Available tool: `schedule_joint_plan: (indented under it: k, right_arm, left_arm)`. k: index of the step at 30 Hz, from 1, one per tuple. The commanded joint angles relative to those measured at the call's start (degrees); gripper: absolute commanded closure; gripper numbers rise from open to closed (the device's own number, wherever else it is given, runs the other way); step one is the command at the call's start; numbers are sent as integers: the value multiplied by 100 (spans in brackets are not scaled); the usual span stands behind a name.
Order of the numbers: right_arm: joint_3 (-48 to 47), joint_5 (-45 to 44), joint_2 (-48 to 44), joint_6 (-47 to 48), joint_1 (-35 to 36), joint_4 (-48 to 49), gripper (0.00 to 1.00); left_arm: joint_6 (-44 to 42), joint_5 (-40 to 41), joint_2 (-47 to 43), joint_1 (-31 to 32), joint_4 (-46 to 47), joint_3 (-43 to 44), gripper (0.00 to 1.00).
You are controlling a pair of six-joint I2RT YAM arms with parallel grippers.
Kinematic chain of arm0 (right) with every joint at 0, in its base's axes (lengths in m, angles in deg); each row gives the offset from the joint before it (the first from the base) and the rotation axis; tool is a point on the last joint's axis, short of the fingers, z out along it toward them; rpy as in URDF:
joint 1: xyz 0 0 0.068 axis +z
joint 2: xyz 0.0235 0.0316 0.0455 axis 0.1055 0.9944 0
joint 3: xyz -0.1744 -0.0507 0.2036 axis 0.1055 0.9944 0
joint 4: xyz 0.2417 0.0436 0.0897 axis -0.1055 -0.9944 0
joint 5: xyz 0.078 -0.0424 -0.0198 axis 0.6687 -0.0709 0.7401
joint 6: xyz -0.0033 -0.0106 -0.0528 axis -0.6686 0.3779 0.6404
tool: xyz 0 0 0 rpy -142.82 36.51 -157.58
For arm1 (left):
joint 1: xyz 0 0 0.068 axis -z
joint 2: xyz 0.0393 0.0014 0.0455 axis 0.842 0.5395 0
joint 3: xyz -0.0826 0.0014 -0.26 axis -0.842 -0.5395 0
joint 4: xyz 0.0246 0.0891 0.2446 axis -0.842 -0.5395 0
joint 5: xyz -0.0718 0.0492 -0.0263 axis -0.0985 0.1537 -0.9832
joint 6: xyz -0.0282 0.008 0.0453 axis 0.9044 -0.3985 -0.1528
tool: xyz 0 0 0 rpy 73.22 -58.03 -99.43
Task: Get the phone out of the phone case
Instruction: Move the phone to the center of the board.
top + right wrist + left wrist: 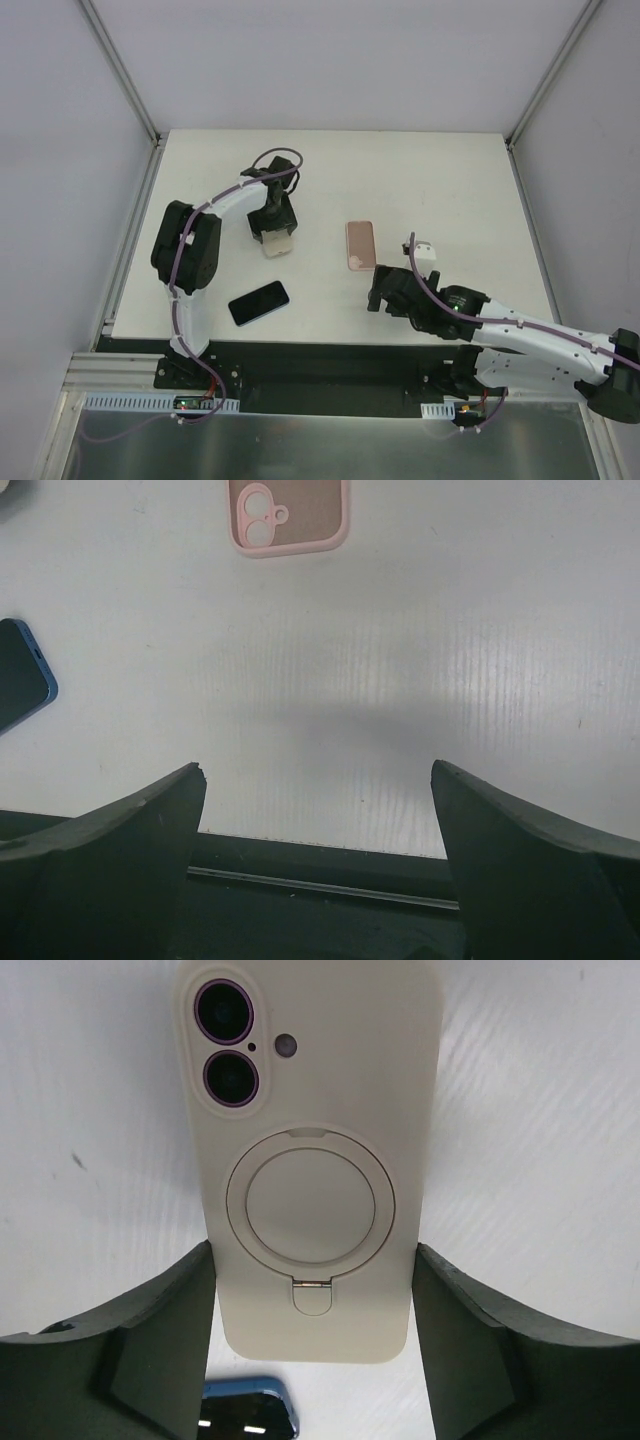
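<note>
**Cream case, phone inside, clamped in the left pincer left of the table's centre**

The white table (450,180) carries everything. The left arm (190,250) rises from the near left corner, arches toward the far edge and bends back down left of the table's centre. The right arm (530,335) lies low along the near edge from the near right corner, its wrist pointing toward the centre.

The phone case (310,1110) sits left of centre, about midway between the near and far edges. It is cream, smooth and back-side up, with a round ring stand (300,1205) folded flat on its lower half. The phone (225,1012) is inside it: two purple-rimmed lenses fill the camera cut-out. I cannot tell whether the case rests on the table or is held just above it.

A dark phone with a blue rim (258,302) lies screen up close to the near edge, left of centre, apart from the cream case. A pink case (360,245), empty and open side up, lies at about the table's centre, just beyond the right pincer.

The left gripper (313,1255) is clenched on the cream case, its fingers (160,1350) pressing the two long sides. The right gripper (318,770) is released, jaws spread with nothing between them, over the near edge right of centre.
</note>
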Motion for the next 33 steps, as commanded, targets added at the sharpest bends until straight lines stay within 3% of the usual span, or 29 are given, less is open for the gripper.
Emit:
schedule_joint_plan:
  k: [1,8,15,19,28,33]
  right_arm:
    - [-132,-322,-173,-268,1,-339,3]
    - [-141,-331,-155,-463,44,-445,4]
    - [-71,-383,-322,-603,141,-523,4]
    - [8,-498,-489,-787,246,-717,4]
    - [96,-533,-753,-911,308,-937,3]
    - [123,-542,-753,-911,317,-937,4]
  left_arm:
    - [-144,-181,-987,334,208,-604,69]
    - [93,-32,-1305,932,446,-1220,68]
    - [216,539,-681,1442,428,-694,67]
    - [286,786,-347,1705,358,-500,59]
    - [489,637,-83,1767,287,-535,21]
    - [383,567,49,1767,287,-412,13]
